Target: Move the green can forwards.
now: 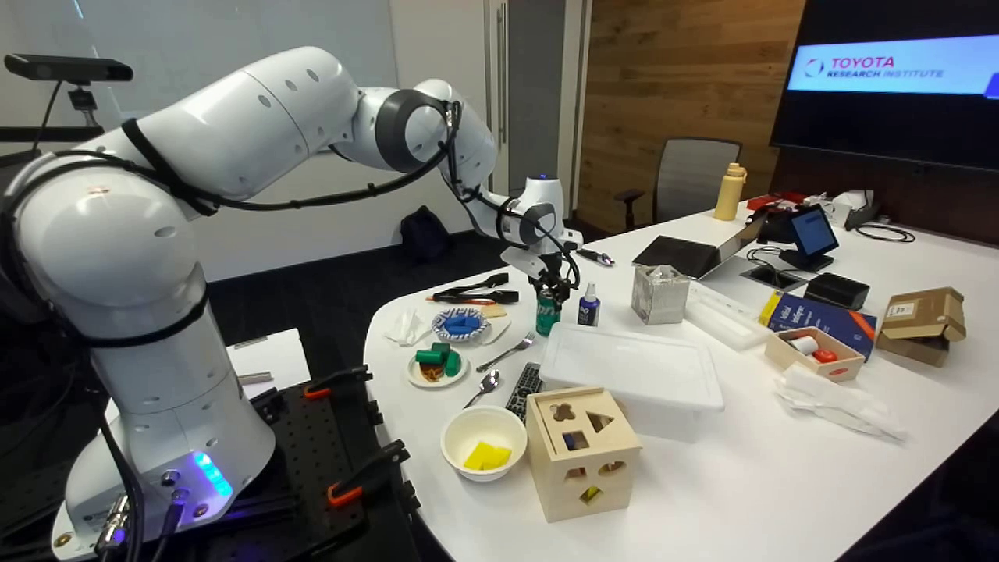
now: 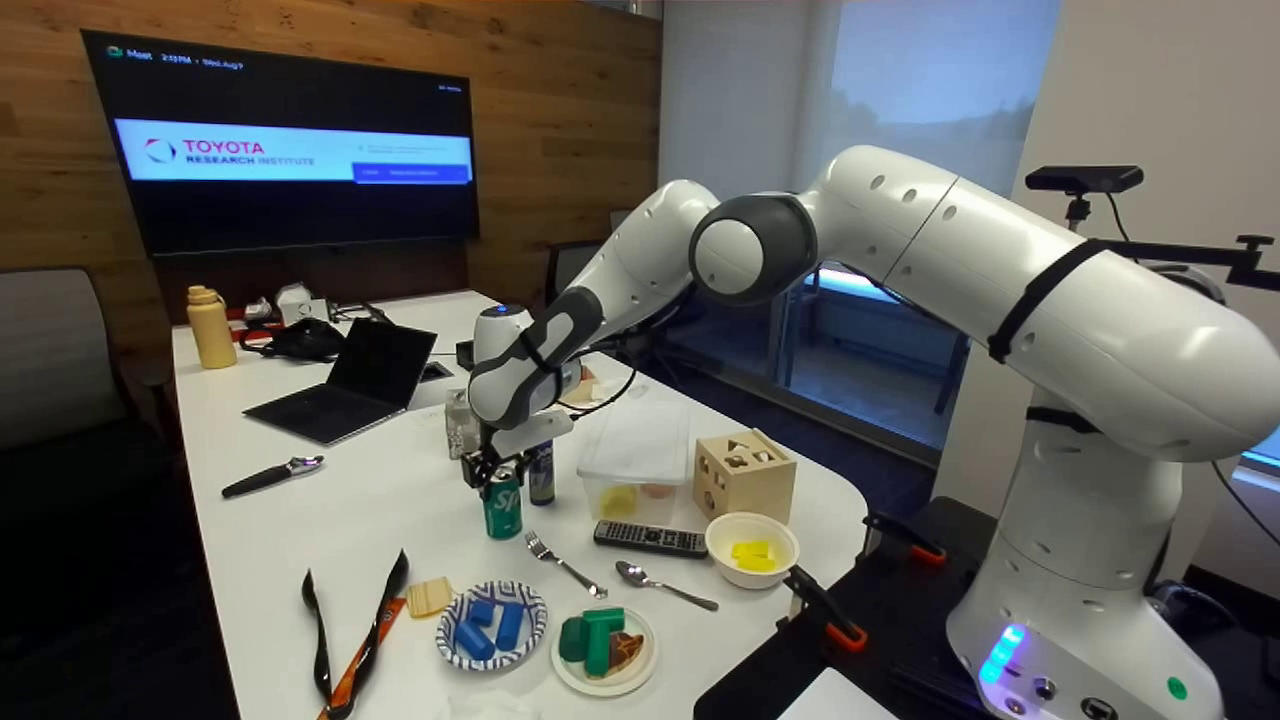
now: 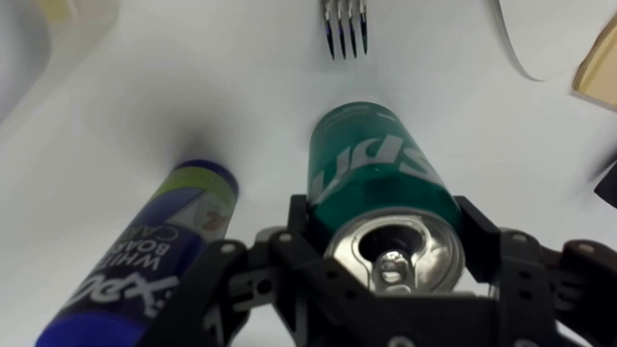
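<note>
The green can stands upright on the white table, in both exterior views; the can shows white lettering. In the wrist view, the can has its silver top with pull tab toward the camera. My gripper has one black finger on each side of the can's upper part, both touching it, so it is shut on the can. The gripper also shows over the can's top in both exterior views. Whether the can's base rests fully on the table is hard to tell.
A blue whiteboard-cleaner bottle stands close beside the can. A fork lies near the can's base. A lidded plastic box, a wooden shape-sorter box, a silver-wrapped cube and a patterned bowl stand around.
</note>
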